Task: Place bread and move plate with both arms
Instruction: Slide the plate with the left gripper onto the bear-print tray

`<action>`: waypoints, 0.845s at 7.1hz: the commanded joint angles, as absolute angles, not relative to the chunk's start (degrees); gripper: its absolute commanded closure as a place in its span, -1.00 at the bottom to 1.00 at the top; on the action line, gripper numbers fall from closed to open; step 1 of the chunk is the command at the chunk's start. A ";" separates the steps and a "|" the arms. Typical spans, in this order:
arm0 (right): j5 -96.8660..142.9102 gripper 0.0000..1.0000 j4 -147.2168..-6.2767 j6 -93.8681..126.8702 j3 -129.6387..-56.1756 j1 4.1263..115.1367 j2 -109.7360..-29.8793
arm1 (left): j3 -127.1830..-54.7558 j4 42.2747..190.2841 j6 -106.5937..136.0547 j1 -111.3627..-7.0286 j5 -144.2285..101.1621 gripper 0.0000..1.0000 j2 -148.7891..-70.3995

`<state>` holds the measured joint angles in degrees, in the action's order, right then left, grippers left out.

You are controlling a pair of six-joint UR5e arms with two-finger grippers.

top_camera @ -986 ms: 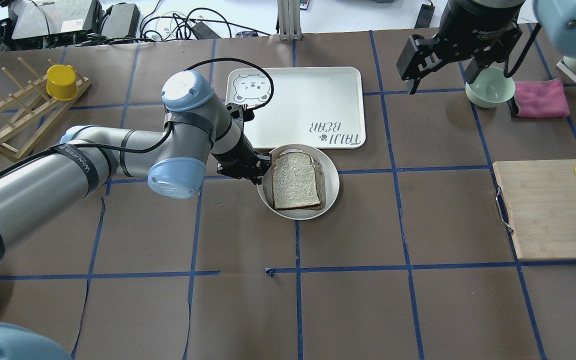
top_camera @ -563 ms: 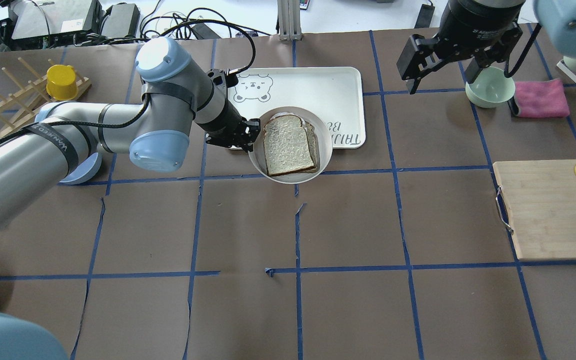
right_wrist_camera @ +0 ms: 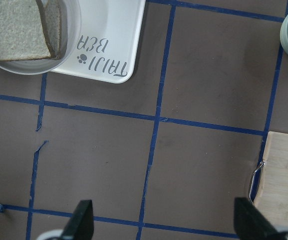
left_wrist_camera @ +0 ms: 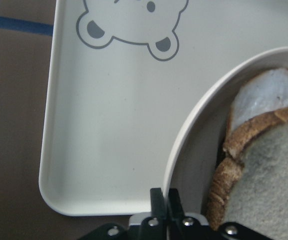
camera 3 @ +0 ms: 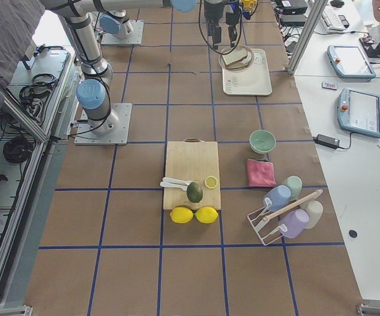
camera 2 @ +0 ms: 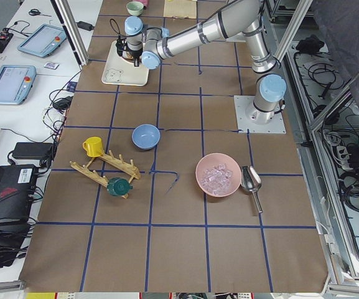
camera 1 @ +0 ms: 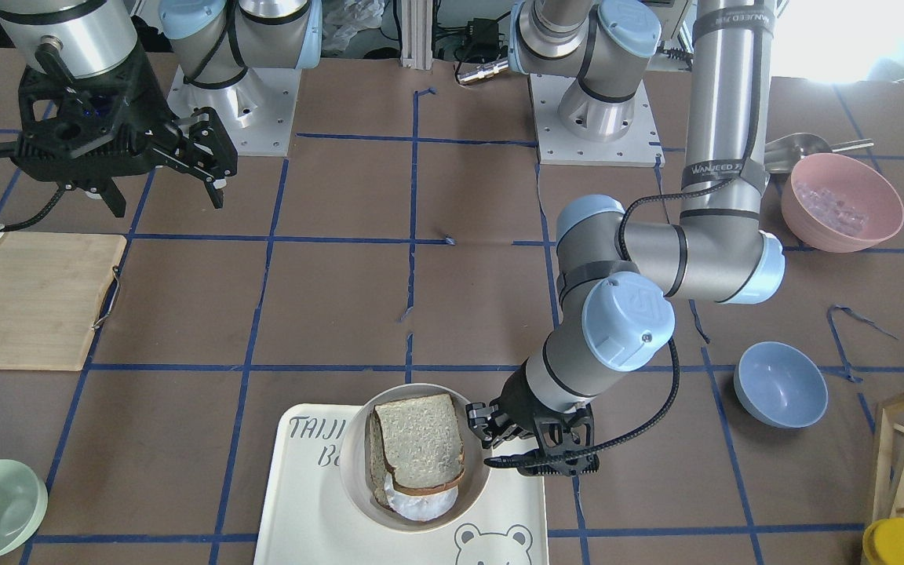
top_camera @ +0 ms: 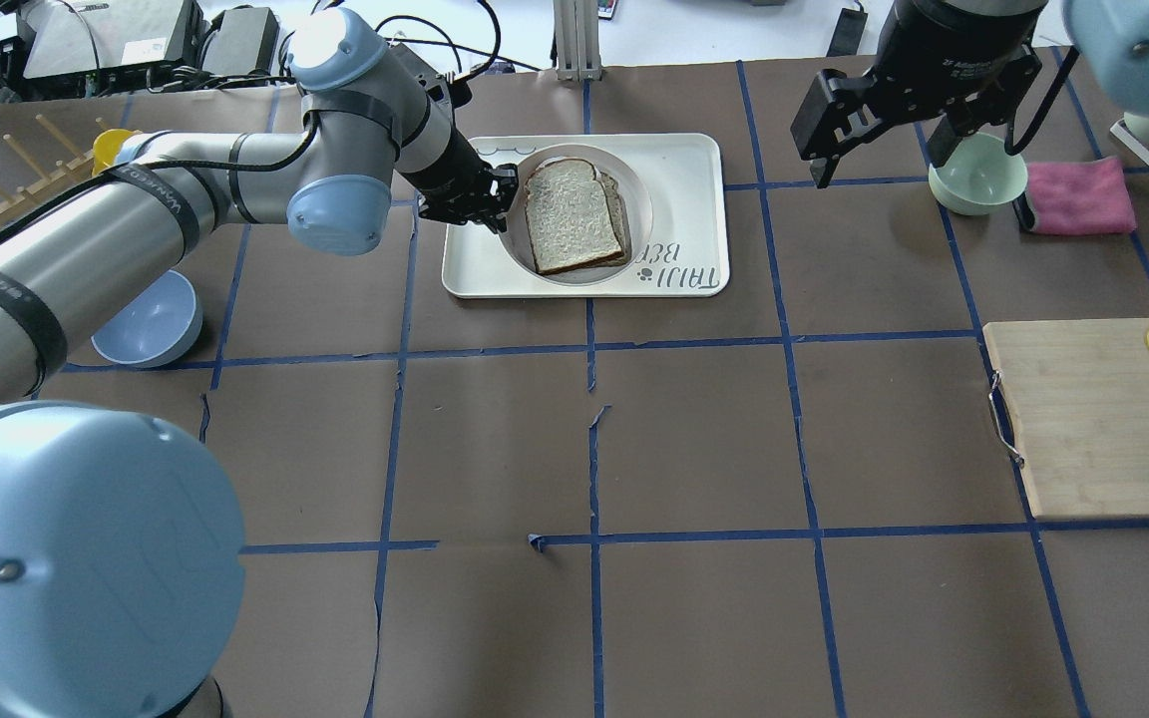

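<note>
Pinching the plate (camera 1: 354,459) rim clear of the bread (top_camera: 573,214), the left gripper (left_wrist_camera: 164,197) holds it over the tray (top_camera: 679,170); the right gripper (right_wrist_camera: 164,220) hangs open.

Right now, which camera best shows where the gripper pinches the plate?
The left wrist view: the left gripper clamps the plate by its rim, up close. Overhead and front-facing views show the grip small; side views, tiny; right wrist shows only part of the plate.
</note>
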<state>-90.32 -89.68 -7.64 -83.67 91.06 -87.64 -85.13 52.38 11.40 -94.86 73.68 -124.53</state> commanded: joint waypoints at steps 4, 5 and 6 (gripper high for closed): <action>-90.35 -1.00 -89.56 -7.65 -83.67 91.05 -87.63 | -79.45 52.56 11.78 -94.83 73.21 -0.41 -131.40; -90.35 -1.00 -89.56 -7.65 -83.67 91.05 -87.63 | -79.45 52.99 11.78 -94.83 73.30 -0.99 -130.09; -90.35 -1.00 -89.47 -7.65 -83.67 91.05 -87.63 | -79.11 57.09 11.26 -94.92 73.82 -1.00 -128.08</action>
